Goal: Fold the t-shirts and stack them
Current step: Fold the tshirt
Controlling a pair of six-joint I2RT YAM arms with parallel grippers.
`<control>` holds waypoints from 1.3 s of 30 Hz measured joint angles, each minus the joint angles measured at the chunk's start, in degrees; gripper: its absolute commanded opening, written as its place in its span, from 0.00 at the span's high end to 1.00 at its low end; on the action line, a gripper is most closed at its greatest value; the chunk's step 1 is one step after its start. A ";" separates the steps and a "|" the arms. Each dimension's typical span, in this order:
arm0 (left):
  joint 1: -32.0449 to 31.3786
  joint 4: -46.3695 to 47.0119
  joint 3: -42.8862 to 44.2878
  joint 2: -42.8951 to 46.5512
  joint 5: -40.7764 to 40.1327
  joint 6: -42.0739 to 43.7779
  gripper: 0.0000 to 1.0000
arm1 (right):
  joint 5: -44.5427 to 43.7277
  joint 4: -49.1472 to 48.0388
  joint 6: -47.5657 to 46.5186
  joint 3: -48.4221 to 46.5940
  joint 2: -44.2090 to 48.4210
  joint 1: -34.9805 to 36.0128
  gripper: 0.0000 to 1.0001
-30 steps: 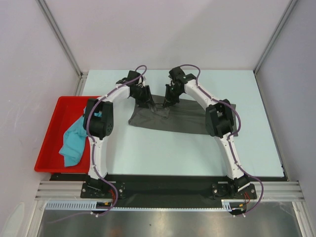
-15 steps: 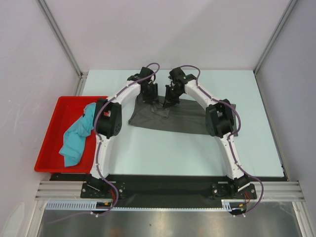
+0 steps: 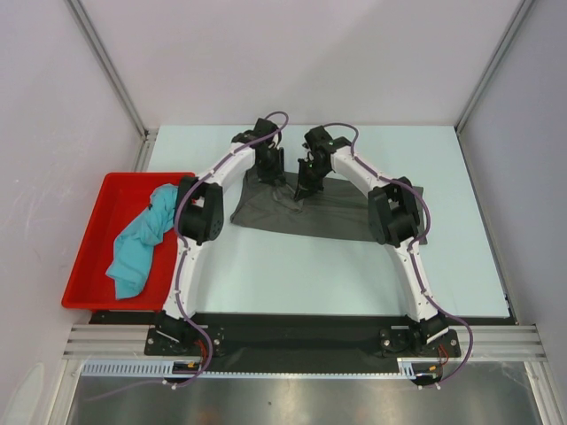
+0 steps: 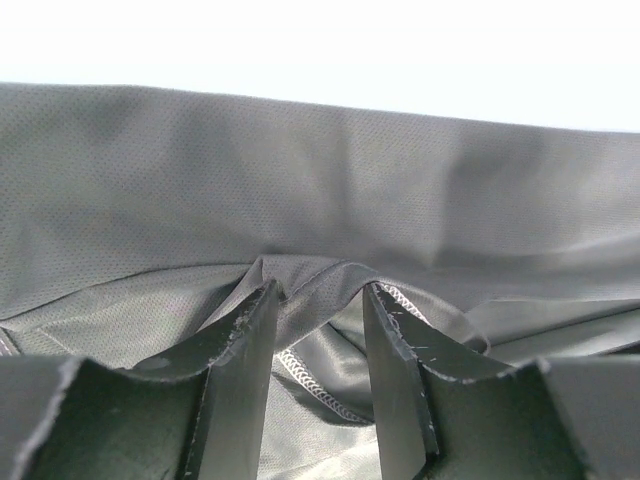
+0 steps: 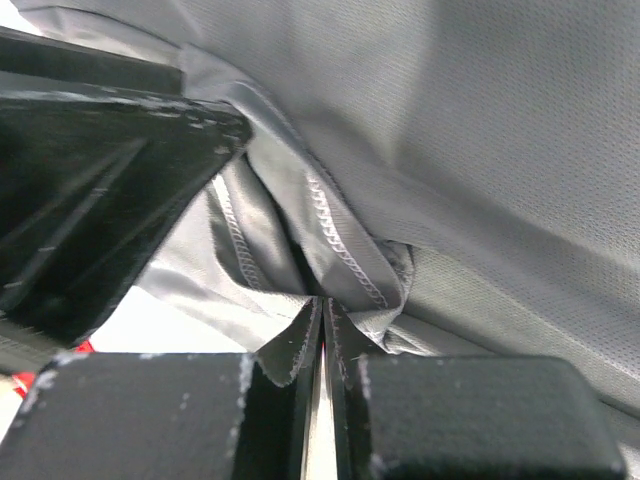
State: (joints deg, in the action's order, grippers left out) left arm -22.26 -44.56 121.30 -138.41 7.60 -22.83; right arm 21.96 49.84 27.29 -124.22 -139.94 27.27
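Seen from above, the dark grey t-shirt (image 3: 341,211) lies spread on the pale counter (image 3: 292,266), a little toward 12 o'clock of the middle, with its long sides running from 9 to 3 o'clock. The teal t-shirt (image 3: 137,248) is crumpled in the red tray (image 3: 89,266) at the counter's 9 o'clock side, one end reaching toward the tray's 1 o'clock corner. Both arms bend inward to the grey shirt's far edge, at about 11 o'clock of the cloth. The left gripper (image 3: 273,174) is over that edge, and the right gripper (image 3: 303,190) is just beside it at its 4 o'clock, where the cloth rises in a small peak. In the left wrist view the fingers (image 4: 240,380) stand spread, and a raised ridge of grey cloth with a stitched hem runs across the gap, touching both tips. More grey fabric fills the view toward 12 o'clock. In the right wrist view the fingers (image 5: 470,410) are pressed together with only a thin slit between them, pinching a folded edge of the dark grey t-shirt at their tips. A stitched hem curls away toward 12 o'clock, and smooth grey cloth covers the side from 1 to 3 o'clock.
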 measured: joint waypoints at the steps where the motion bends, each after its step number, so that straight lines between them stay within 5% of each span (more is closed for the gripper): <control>1: 0.00 0.00 0.13 -0.02 0.02 0.00 0.55 | 0.02 0.00 0.00 0.33 0.00 -0.09 0.92; 13: 0.04 5.09 0.98 -1.42 4.52 -2.80 0.58 | -1.01 -0.11 -1.25 5.33 0.31 -1.29 0.94; 26: 0.04 11.69 0.96 -2.12 6.40 -9.35 0.49 | -15.13 0.20 -6.36 9.46 8.31 -3.54 0.88; 33: 0.15 9.49 -2.80 5.62 0.46 -4.15 0.34 | -10.69 -2.84 -7.43 12.13 9.77 -3.85 0.50; 39: 0.70 10.19 -7.52 10.03 1.57 3.58 0.56 | -4.70 -7.41 -7.13 19.82 12.98 -2.49 0.48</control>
State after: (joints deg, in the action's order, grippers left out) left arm -21.56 -34.37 113.78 -128.38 9.17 -19.25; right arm 17.26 42.44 20.16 -104.40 -126.96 24.77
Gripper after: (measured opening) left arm 0.495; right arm 0.520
